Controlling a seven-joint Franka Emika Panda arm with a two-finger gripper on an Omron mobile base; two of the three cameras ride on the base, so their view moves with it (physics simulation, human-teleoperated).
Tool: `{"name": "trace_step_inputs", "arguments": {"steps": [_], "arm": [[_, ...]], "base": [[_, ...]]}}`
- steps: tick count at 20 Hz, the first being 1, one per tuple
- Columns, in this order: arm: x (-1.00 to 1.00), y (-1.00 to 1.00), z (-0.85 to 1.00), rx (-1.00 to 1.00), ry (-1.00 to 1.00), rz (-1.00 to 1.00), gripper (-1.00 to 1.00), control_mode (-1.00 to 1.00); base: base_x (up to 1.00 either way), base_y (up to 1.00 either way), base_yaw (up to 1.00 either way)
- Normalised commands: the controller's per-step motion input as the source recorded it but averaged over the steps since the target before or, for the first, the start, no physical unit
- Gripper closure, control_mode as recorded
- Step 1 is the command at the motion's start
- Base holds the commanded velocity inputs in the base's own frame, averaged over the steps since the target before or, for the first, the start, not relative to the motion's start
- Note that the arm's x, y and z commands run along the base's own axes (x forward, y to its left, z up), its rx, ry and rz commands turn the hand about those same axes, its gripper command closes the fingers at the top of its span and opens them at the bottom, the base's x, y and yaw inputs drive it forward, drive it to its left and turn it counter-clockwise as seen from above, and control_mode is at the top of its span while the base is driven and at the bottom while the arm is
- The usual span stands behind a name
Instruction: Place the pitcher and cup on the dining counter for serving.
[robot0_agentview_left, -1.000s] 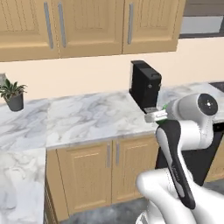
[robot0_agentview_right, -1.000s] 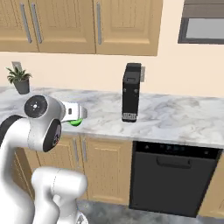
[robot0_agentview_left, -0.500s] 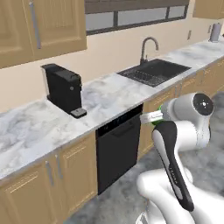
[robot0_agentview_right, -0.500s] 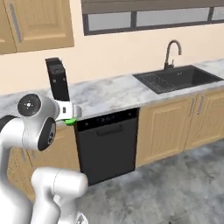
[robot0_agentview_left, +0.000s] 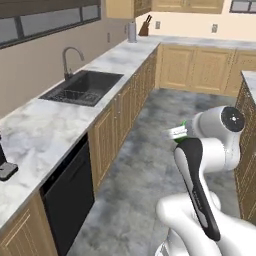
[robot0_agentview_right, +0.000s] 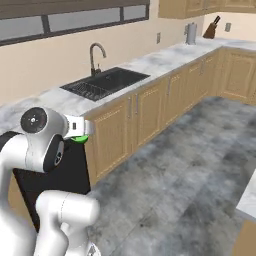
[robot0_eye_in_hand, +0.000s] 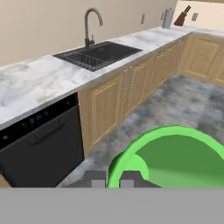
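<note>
Beside sink (robot0_agentview_left: 82, 87) now, cup (robot0_eye_in_hand: 175, 157) still gripped.

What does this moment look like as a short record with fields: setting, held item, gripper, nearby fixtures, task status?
setting: simulated kitchen, arm over the grey floor beside a wall counter
held item: the cup, bright green, open mouth facing the hand camera
gripper: gripper shut on the cup's rim
nearby fixtures: sink with faucet, black dishwasher, knife block at the far corner
task status: cup carried, not yet set down; a marble-topped tan edge shows at right
</note>
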Motion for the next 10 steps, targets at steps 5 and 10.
{"name": "trace_step_inputs", "arguments": {"steps": [5,10], "arm": [[0.00,0.00,0.00,0.00,0.00,0.00,1.00,1.00],[0.00,0.00,0.00,0.00,0.00,0.00,1.00,1.00]], "base": [[0.65,0.00,-0.67],[0.93,0.33,-0.59]]}}
